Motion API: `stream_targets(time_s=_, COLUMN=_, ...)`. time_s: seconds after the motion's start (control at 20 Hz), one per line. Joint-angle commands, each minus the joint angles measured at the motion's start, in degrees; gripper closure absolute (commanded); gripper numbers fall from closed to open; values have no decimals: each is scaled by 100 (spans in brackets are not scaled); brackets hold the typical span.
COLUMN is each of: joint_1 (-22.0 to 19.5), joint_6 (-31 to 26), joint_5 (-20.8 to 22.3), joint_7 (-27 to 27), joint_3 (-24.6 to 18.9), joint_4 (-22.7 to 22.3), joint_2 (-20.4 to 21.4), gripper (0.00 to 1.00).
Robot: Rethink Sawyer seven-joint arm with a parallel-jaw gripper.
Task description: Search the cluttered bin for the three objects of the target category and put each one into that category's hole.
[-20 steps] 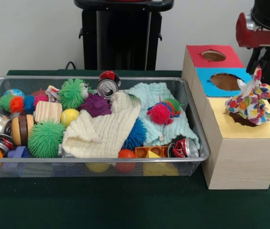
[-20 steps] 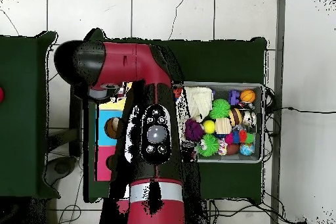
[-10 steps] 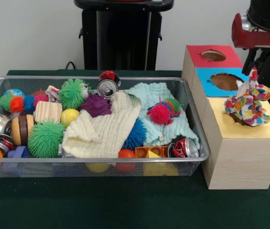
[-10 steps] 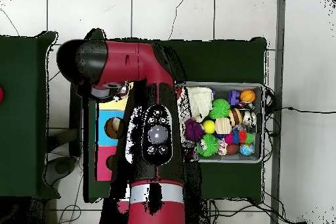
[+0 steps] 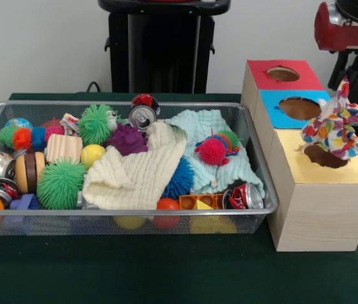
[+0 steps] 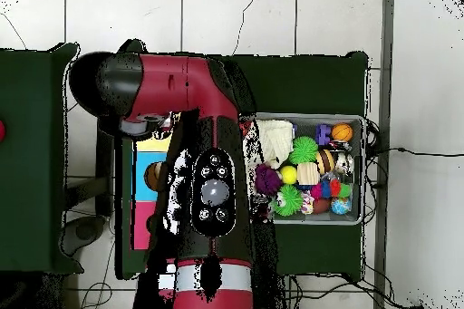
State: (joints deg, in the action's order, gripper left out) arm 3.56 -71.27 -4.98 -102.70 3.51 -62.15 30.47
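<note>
The wire bin (image 5: 255,136), left of frame, holds spiky balls, crushed cans and cloths. At right, the spotted wad (image 5: 334,128) hangs over the yellow box's hole (image 5: 325,157). The gripper (image 5: 346,79) pinches its top. The overhead view shows mostly the arm (image 6: 210,197). No writing is legible.

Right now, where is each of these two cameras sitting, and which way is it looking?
Front view: across the table, facing the robot's pedestal; shows the bin, the yellow-topped box's hole and a spotted wad hanging over it; the arm shows top right.
Overhead view: above, looking straight down; the red arm covers most of the boxes.
Shared: the bin and its clutter.
</note>
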Motion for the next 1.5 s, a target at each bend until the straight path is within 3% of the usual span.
stream_targets(time_s=0.05, joint_1=44, joint_6=45, joint_5=-134, joint_7=-1454, joint_3=-20, joint_4=-548, joint_2=-49, gripper=100)
stream_targets(time_s=0.55, joint_1=114, joint_6=315, joint_5=-165, joint_7=-1440, joint_3=53, joint_4=-735, joint_2=-92, gripper=100)
stream_targets(time_s=0.95, joint_1=73, joint_6=164, joint_5=-135, joint_7=-1421, joint_3=77, joint_4=-448, joint_2=-244, gripper=100)
stream_targets(time_s=1.5, joint_1=40, joint_6=242, joint_5=-62, joint_7=-1342, joint_3=131, joint_4=-464, joint_2=-295, gripper=100)
